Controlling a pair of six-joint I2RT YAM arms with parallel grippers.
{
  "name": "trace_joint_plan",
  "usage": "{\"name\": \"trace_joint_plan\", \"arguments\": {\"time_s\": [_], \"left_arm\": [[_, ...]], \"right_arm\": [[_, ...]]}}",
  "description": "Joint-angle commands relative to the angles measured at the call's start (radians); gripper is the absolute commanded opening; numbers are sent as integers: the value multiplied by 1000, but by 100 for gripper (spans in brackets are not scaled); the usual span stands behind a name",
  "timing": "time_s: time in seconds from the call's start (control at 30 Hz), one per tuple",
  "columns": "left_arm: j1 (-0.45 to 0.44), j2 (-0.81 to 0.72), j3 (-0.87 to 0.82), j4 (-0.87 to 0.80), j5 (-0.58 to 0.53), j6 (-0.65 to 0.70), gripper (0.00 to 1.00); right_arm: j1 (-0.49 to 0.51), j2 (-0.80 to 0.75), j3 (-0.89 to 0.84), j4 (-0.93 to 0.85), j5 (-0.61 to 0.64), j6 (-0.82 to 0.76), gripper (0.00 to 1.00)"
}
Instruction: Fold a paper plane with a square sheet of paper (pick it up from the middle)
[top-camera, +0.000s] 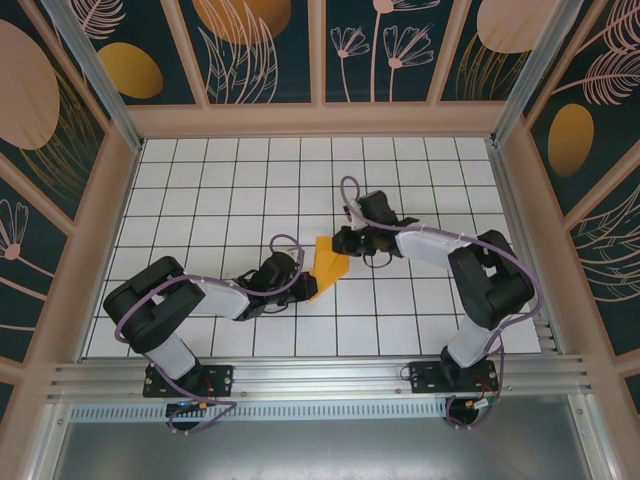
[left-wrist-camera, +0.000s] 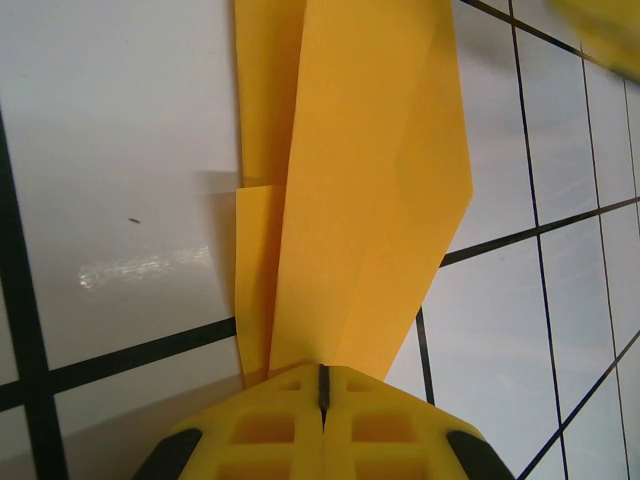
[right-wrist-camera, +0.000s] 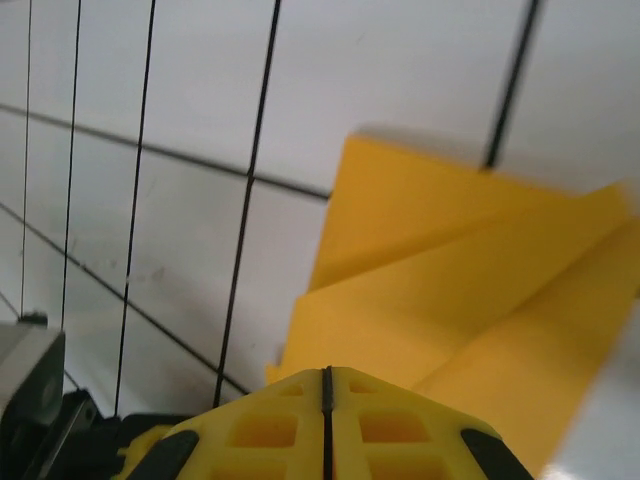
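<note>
The folded paper (top-camera: 327, 262) lies over the middle of the table (top-camera: 200, 180), between both arms. The left claw (left-wrist-camera: 322, 378) has its jaws pressed together, pinching the paper's narrow end. The right claw (right-wrist-camera: 327, 378) is slightly open, its tips over the opposite edge, and whether it grips the paper cannot be told.

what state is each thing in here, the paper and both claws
paper: folded into a creased, layered, pointed shape, not a flat square
left claw: shut, pinching the paper's narrow end
right claw: slightly open, tips over the paper's edge; cannot tell whether it grips the paper
</note>
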Motion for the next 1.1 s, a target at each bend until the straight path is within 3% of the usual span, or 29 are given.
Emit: {"name": "trace_joint_plan", "arguments": {"time_s": [0.0,0.27,0.43,0.8,1.07], "left_arm": [[3,40,-18,-145,2,19,3],[3,39,-19,-146,2,16,3],[3,36,-24,-148,7,15,3],[3,31,-48,-138,17,15,2],[3,28,-42,-137,25,22,3]], "right_arm": [[51,20,-36,21,-4,40,10],[104,124,-21,24,-58,21,10],[91,178,11,-15,0,1,9],[-113,218,92,-9,26,-24,9],[-187,261,230,-50,52,-24,10]]}}
